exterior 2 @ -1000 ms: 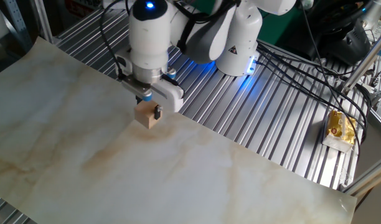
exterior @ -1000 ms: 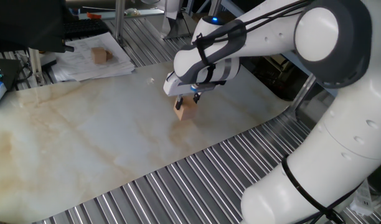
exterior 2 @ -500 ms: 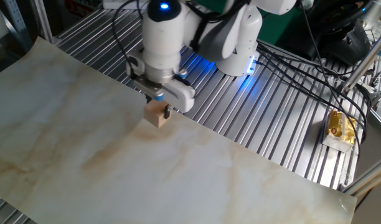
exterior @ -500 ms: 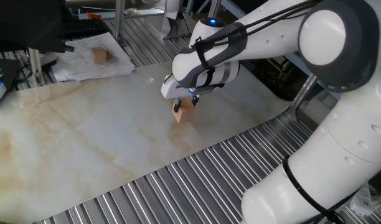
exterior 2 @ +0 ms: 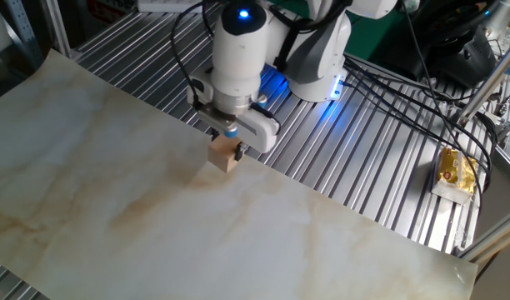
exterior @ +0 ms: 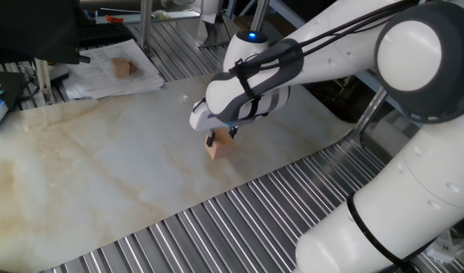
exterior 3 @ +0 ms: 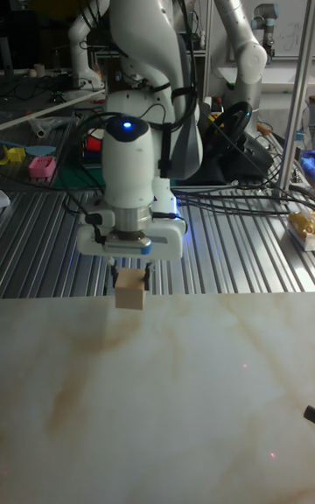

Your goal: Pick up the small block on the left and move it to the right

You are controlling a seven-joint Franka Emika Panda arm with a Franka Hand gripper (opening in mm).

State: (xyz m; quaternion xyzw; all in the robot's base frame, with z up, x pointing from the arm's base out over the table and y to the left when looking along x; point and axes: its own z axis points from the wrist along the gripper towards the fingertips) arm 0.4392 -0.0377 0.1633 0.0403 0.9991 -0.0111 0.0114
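the white arm point(exterior 3: 140, 49) reaches down from above, a blue light point(exterior 3: 128, 126) glowing on its wrist. the hand point(exterior 3: 130, 283) points straight down and grips the block point(exterior 3: 130, 290) between its two dark fingers point(exterior 3: 147, 276). the block hangs just above the table point(exterior 3: 157, 399), near the marbled sheet's far edge, with a faint shadow beneath it. behind the sheet lies a ribbed metal surface point(exterior 3: 227, 250). a yellow packet point(exterior 3: 304, 226) sits at the far right, a pink object point(exterior 3: 41, 166) at the left.
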